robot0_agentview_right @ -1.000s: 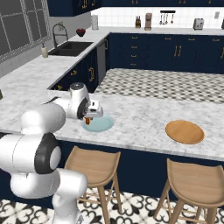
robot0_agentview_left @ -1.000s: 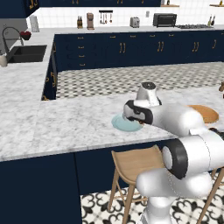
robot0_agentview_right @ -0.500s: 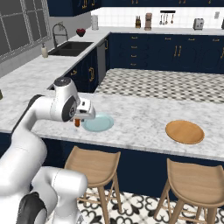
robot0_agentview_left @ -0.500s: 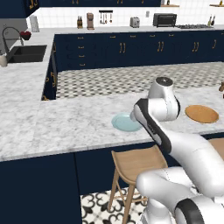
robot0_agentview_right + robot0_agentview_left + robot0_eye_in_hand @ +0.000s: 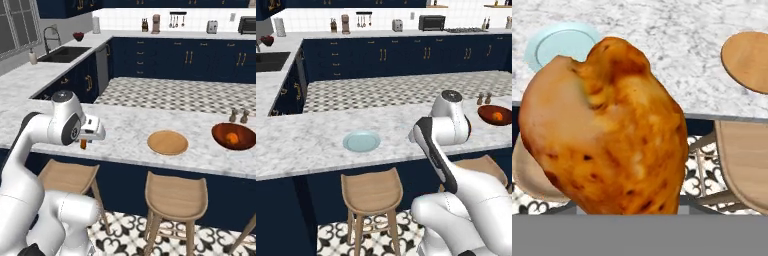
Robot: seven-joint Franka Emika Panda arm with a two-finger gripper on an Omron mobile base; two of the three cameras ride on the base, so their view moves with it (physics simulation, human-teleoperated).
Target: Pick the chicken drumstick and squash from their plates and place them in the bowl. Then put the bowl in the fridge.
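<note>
The gripper hung at the near edge of the marble counter, its jaws partly closed on the chicken drumstick, which showed as an orange-brown stub below the white hand. In the hand view the drumstick was lumpy, glossy and golden, flecked with dark char spots. Below the counter edge stood wooden stools with curved tan seats, on a black-and-white patterned floor.

On the counter, the pale blue-green plate lay flat and bare to the arm's left. The tan, wood-grained plate lay flat and bare to the right of the gripper, well apart from it. Farther right along the counter sat the deep, glossy reddish-brown bowl, with the small round orange squash inside it. Two small shakers stood just behind the bowl.

Beyond the counter ran a chequered floor and navy cabinets with brass handles.
</note>
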